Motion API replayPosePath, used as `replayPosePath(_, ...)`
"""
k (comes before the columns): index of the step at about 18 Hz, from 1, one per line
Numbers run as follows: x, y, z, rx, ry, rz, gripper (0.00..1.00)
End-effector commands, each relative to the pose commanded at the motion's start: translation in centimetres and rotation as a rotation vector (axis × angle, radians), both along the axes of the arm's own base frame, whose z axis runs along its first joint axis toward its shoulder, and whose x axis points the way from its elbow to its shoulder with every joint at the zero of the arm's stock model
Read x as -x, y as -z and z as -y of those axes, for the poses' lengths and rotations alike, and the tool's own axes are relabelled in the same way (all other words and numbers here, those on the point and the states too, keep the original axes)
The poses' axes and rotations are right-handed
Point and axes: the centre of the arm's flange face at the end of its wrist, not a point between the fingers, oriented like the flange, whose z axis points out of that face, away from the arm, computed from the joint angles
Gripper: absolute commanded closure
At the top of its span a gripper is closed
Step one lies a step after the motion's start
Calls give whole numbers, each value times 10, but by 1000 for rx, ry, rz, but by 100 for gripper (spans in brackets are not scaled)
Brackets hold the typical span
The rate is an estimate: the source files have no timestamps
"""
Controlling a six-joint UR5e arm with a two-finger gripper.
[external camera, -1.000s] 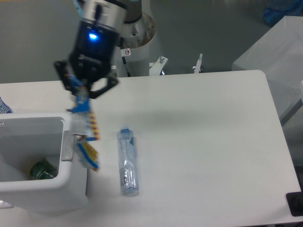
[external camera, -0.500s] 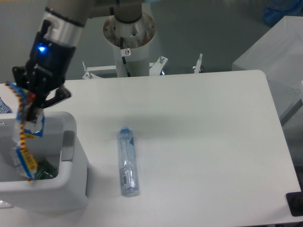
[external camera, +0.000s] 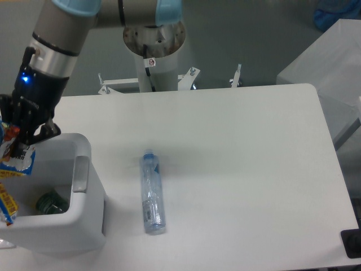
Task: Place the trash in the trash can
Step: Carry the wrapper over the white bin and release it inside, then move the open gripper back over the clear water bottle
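Your claw [external camera: 18,141] gripped the snack wrapper [external camera: 12,172], which hung below it over the trash can [external camera: 84,226] at far left.
The white tabletop [external camera: 237,169] stood on grey floor; the bottle [external camera: 152,193] lay well right of the claw, long axis near-to-far, blue cap pointing far.

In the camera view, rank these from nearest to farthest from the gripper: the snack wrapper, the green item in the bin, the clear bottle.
1. Snack wrapper: held in the gripper, hanging over the bin's left part.
2. Green item: inside the white bin, below the gripper.
3. Clear bottle: lying on the table, right of the bin.
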Motion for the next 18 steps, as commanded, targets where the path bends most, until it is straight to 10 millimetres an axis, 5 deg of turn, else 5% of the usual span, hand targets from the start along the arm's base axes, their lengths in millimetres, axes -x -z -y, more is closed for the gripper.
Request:
replayPosePath(10, 4, 16, -4, 26, -2, 6, 65)
replayPosePath(18, 3, 11, -3, 18, -3, 0, 27)
